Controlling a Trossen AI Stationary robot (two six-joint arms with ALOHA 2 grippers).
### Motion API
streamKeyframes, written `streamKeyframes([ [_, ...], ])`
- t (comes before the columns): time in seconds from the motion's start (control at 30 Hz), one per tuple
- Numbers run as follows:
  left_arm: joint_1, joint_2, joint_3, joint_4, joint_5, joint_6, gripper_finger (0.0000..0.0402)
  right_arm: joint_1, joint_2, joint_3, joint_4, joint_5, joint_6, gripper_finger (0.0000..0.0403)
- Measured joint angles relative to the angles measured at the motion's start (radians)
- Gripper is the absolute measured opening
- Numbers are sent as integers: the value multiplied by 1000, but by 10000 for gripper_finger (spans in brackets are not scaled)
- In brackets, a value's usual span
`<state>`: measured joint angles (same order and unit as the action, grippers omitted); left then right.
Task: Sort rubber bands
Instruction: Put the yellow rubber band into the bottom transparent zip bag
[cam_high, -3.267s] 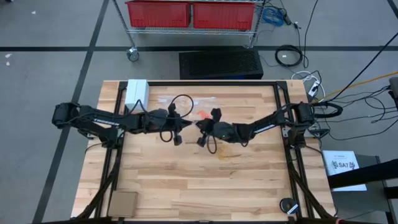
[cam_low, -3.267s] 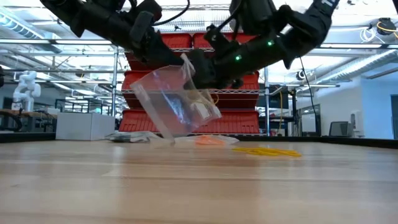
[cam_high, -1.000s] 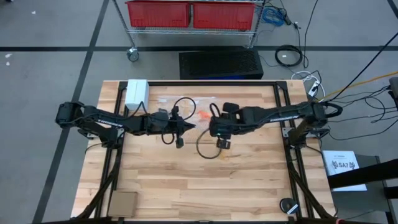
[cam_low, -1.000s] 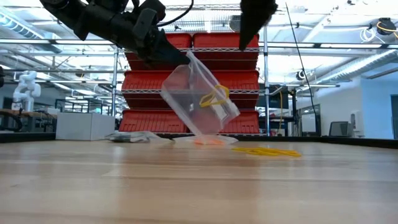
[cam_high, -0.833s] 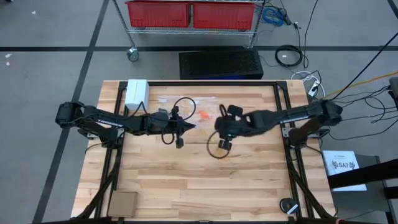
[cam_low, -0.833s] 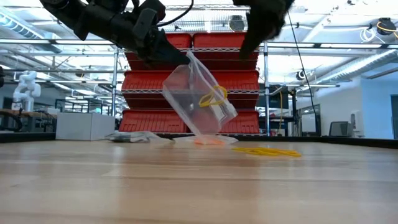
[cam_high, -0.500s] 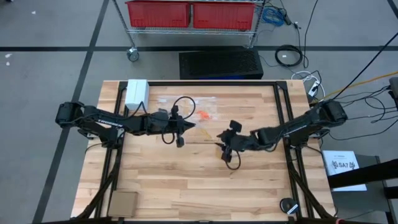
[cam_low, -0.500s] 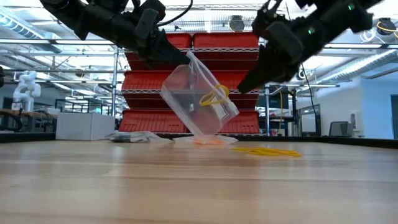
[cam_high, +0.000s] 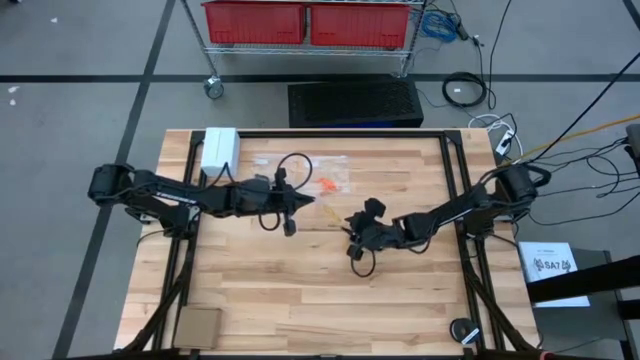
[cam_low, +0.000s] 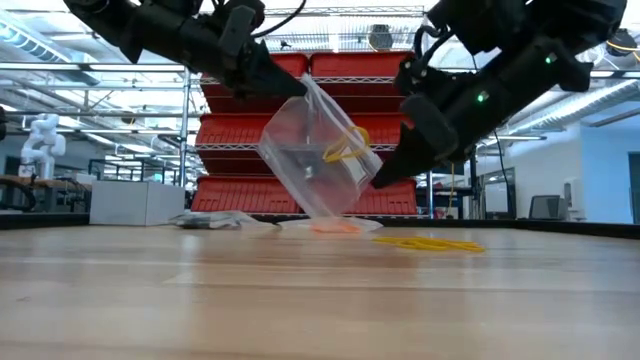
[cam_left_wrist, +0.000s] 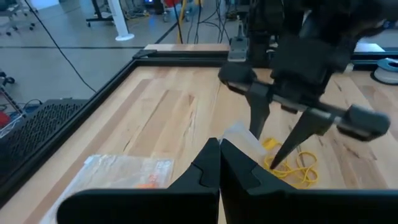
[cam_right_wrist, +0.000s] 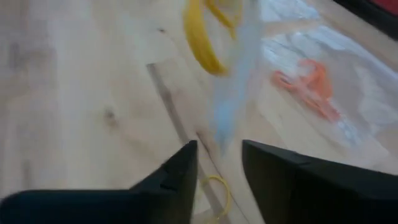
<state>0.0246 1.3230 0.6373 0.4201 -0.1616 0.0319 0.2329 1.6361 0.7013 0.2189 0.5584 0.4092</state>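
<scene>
On the left, the left claw (cam_low: 285, 88) is pinched shut on the top edge of a clear bag (cam_low: 315, 165), holding it hanging above the surface (cam_high: 300, 290) with one yellow band (cam_low: 345, 147) already inside — so the step in hand looks like bagging the yellow bands one by one, and the bag is being kept open-side up for the next drop. Just right of the bag, the right claw (cam_low: 385, 172) points down toward the loose yellow bands (cam_low: 428, 242) lying on the wood, its two fingers part-open and closing, with the clear bag's edge between them. The next move, as I judge it, calls for closing those tips on the bag's lower corner, above the wood. Counted: two arms, one bag held up, at least one more flat bag (cam_high: 315, 170) on the far side of the surface with a small cluster of orange bands (cam_high: 328, 185) on or in it; the loose yellow pile holds several, but I cannot tell the exact number. No black bands can be made out.
</scene>
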Motion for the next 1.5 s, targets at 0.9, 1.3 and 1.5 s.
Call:
streamKeyframes([
  [0.9, 0, -115, -4, -4, -6, 29, 0, 61, -170, 60, -28, 232, -262, 0],
  [1.3, -35, -97, -4, 74, 16, 26, 0, 60, -380, 60, -96, 228, -328, 0],
  [1.5, -54, -88, -4, 132, 15, 36, 0, 62, -417, 60, -137, 210, -325, 0],
])
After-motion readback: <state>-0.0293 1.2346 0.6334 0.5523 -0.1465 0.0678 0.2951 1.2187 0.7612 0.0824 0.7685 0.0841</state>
